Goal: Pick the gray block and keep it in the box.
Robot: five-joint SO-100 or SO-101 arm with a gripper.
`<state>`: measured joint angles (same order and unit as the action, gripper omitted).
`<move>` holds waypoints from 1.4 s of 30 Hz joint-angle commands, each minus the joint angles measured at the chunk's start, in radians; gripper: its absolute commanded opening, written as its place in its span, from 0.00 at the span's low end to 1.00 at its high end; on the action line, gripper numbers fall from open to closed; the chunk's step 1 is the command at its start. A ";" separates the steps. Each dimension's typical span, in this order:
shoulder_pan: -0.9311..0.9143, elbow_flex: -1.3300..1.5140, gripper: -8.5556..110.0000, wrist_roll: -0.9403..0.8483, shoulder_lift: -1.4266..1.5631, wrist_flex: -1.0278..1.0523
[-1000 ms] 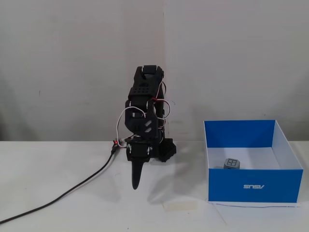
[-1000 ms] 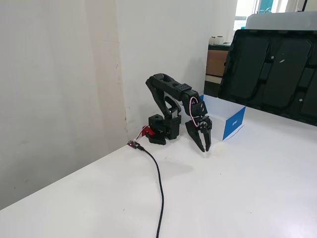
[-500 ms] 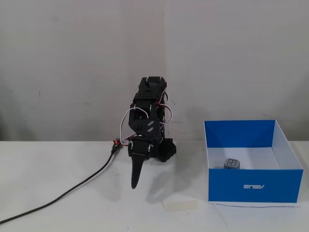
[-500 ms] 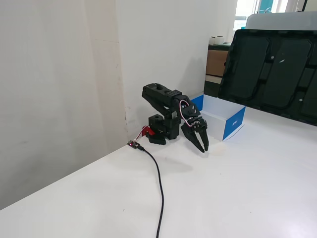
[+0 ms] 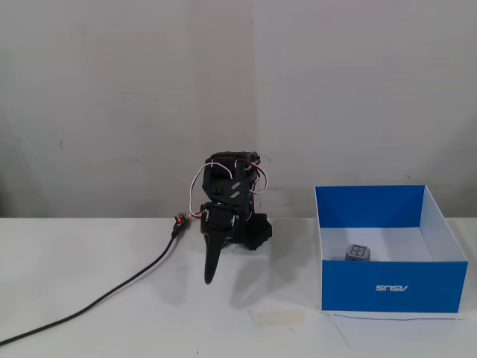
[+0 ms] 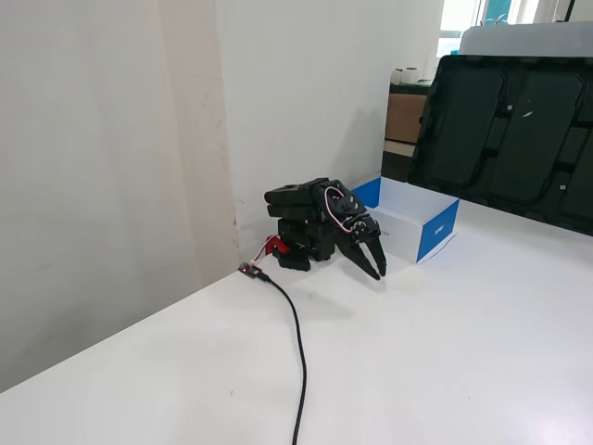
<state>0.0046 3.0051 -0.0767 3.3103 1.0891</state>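
The gray block lies inside the blue box, on its white floor near the front wall. In a fixed view from the side, the box stands just behind the arm and its wall hides the block. My gripper points down at the table left of the box, well apart from it. The black arm is folded low over its base. The gripper is shut with nothing between its fingers.
A black cable runs from the arm's base to the table's front left. A strip of pale tape is stuck to the table in front of the arm. A large black panel stands behind the box.
The arm has folded downward over the last second, its upper links dropping toward the base. The gripper has tilted but stayed in about the same place. The block has stayed in the box.
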 commanded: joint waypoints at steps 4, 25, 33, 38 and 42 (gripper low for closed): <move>0.026 0.000 0.07 0.005 0.118 0.037; 0.011 0.041 0.07 0.017 0.120 -0.002; -0.074 0.044 0.07 0.123 0.120 -0.006; -0.064 0.049 0.07 0.160 0.120 -0.021; -0.048 0.054 0.07 0.183 0.120 -0.032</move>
<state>-0.0552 3.0419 0.0844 3.3103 1.0830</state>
